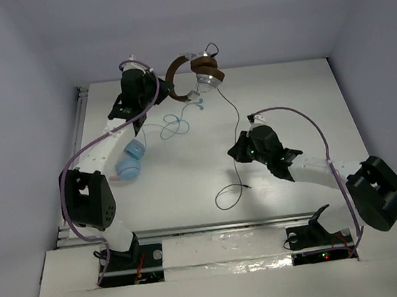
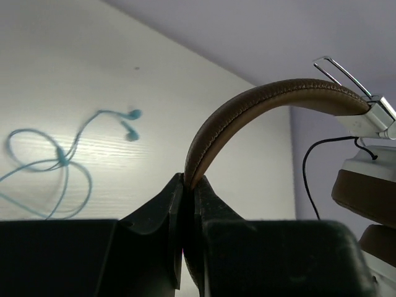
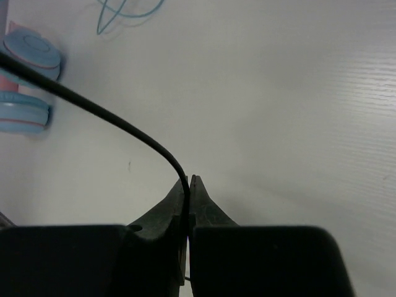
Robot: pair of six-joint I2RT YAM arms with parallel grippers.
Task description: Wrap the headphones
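— Where are the headphones (image 1: 196,73)?

— At the far edge of the table (image 1: 294,102), left of centre. The left hand (image 2: 190,183) has them by the brown headband (image 2: 253,102). Its two fingers are pressed together on the band's middle, and the band arches up and to the right out of that grip.

— And the ear cups?

— They sit at the other end of the arch, to the right in the left wrist view. Two brown ear pads show there under the silver metal bracket. From above, the two cups lie close against each other.

— What about the right hand (image 3: 189,180)?

— It is closed, pinching the thin black cable (image 1: 232,112) between its fingertips. It is well apart from the headphones, out over the middle of the table.

— How does the cable run?

— It drops from the ear cups toward the near side and reaches the right hand. Past the grip, the free end lies in a loose loop on the table, nearer the arm bases.

— Anything else on the table?

— Light-blue earbuds (image 1: 176,126) lie tangled just in front of the left hand. Pink-and-blue headphones (image 1: 130,161) lie nearer, beside the left arm.
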